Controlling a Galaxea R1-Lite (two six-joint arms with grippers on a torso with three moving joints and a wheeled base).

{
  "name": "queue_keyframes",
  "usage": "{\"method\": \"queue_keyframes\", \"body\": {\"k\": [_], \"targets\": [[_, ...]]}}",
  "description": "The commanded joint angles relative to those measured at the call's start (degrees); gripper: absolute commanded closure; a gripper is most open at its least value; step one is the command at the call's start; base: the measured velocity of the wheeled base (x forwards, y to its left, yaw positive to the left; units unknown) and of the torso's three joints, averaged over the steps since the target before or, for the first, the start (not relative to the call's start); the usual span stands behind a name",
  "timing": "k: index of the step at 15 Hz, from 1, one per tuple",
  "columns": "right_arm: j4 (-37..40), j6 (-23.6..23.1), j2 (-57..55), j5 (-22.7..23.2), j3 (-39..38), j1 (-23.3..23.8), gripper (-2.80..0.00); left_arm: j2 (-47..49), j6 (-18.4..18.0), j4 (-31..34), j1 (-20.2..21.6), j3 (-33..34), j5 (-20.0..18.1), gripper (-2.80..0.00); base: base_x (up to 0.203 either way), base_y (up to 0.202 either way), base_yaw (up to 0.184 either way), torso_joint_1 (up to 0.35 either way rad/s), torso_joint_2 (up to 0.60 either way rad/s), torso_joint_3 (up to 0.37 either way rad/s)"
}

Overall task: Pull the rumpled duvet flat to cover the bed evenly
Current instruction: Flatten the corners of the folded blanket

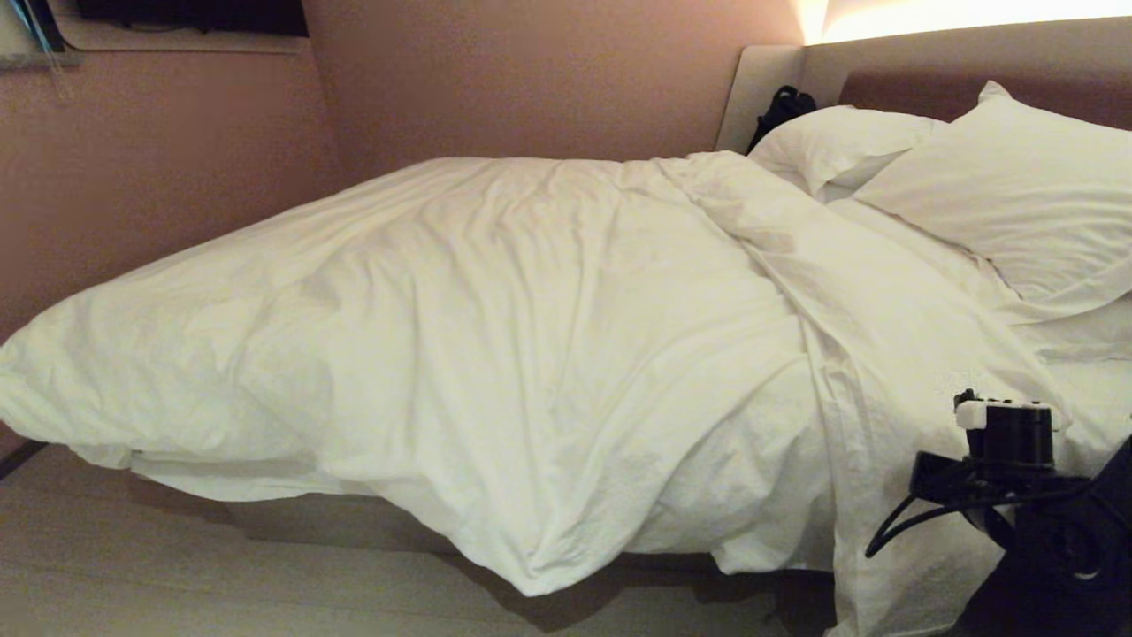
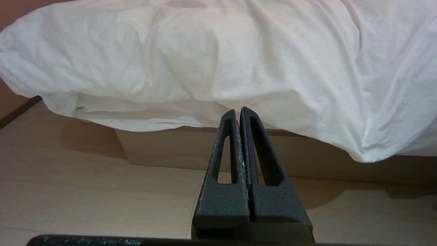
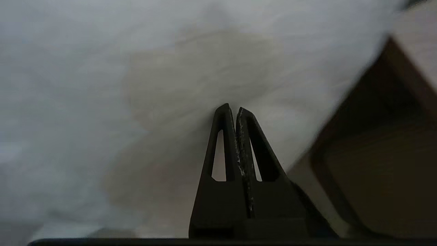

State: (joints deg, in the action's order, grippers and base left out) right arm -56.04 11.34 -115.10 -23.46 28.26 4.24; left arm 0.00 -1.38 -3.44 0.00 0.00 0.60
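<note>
Nearest, the right gripper (image 3: 236, 110) sits at the lower right of the head view, close against the white cloth at the bed's near edge, its fingers (image 3: 223, 143) pressed together with nothing between them. Low over the wooden floor (image 2: 68, 191), the left gripper (image 2: 238, 111) points at the grey-beige base plinth (image 2: 164, 150), likewise fully closed and empty. Beyond them the duvet (image 1: 531, 336) lies rumpled on the bed (image 1: 1088, 389), bunched toward its foot, with one corner hanging over the near side almost to the floor. Farther back, two pillows (image 1: 1017, 195) lean against the padded headboard (image 1: 902, 84), beside a dark object (image 1: 783, 106) in the corner.
</note>
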Motion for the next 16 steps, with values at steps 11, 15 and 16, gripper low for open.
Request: {"method": "queue_keyframes", "body": {"k": [11,15,16], "targets": [[-9.80,-8.44,8.57,7.02,-11.87,-6.08,-2.80,0.00,-0.03,-0.08,0.00,0.00,0.02,0.00,0.000,0.000,0.000,0.000,0.00,0.000],[-6.71,-9.28,7.48,4.37,-11.38,-7.78,-2.80,0.00,-0.03,0.01,0.00,0.00,0.02,0.00,0.000,0.000,0.000,0.000,0.00,0.000],[-6.57,-9.18,6.38,3.29,-11.03,-8.34,-2.80,0.00,-0.03,-0.08,0.00,0.00,0.02,0.00,0.000,0.000,0.000,0.000,0.00,0.000]]}}
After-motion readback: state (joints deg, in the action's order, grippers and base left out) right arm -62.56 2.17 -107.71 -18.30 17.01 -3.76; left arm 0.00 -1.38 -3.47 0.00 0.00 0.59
